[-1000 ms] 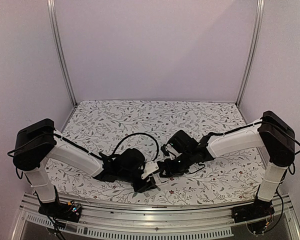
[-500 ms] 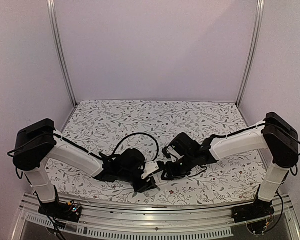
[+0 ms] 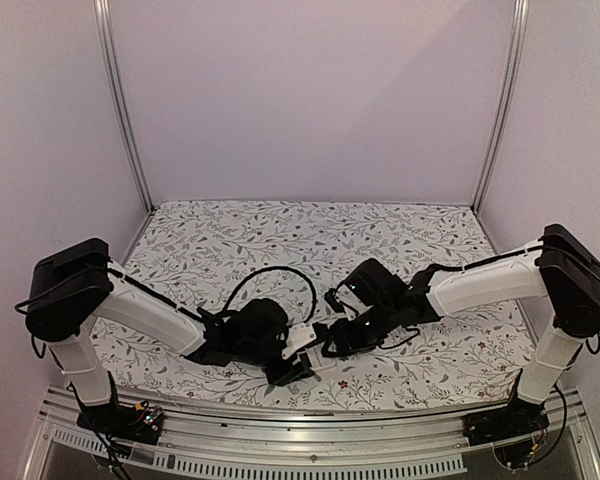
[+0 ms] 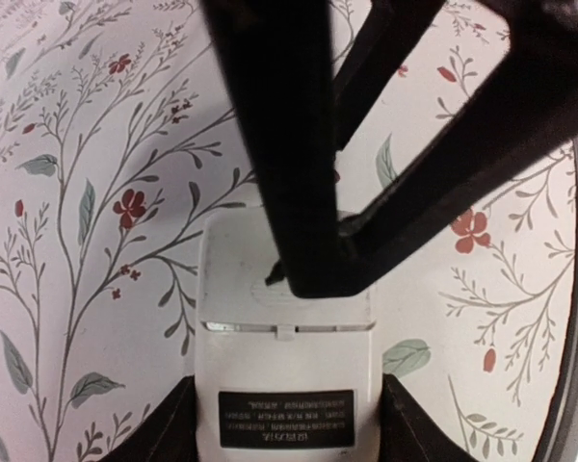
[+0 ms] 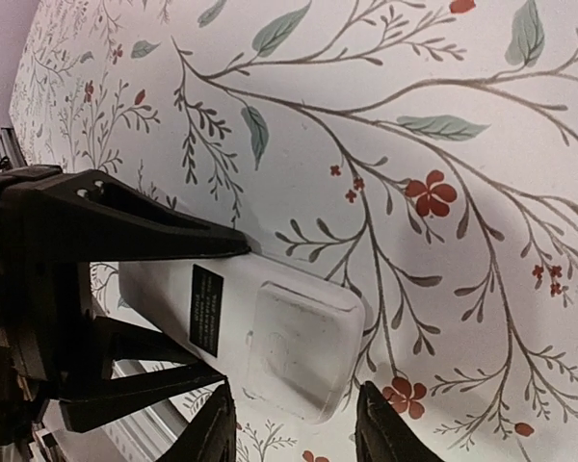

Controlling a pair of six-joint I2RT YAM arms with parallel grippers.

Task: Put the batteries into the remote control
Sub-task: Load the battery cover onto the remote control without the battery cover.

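L gripper [image 4: 289, 420]: clenched on the remote control [image 4: 284, 371], one of its fingers [image 4: 169, 425] on each long side at the label end. Remote lies flat on the floral table [image 4: 96, 241], plain white back up. The black label [image 4: 286, 431] sits betw. the L fingers. The battery cover [image 4: 229, 274] is just past it toward 12 o'clock in L wrist view, seated on the back.

R gripper [image 5: 294, 428]: jaws parted, nothing grasped. In R wrist view its own fingertips [image 5: 217, 428] stand apart at 6 o'clock, w/ the remote's cover end just beyond the gap. In L wrist view the R arm's black fingers come down from 12–1 o'clock and converge over the cover. One tip looks to touch the cover near its middle, but contact not certain since the finger blocks that spot.

R wrist view: remote runs from 9 o'clock toward 5 o'clock. The L gripper's black fingers flank its 9 o'clock end, label next, then cover.

Top view: both grippers meet at approx. 6 o'clock of the table, near the front edge, centre. L arm reaches in from 8–9 o'clock, R arm from 3 o'clock. Remote shows only as a small white bar betw. the two grippers.
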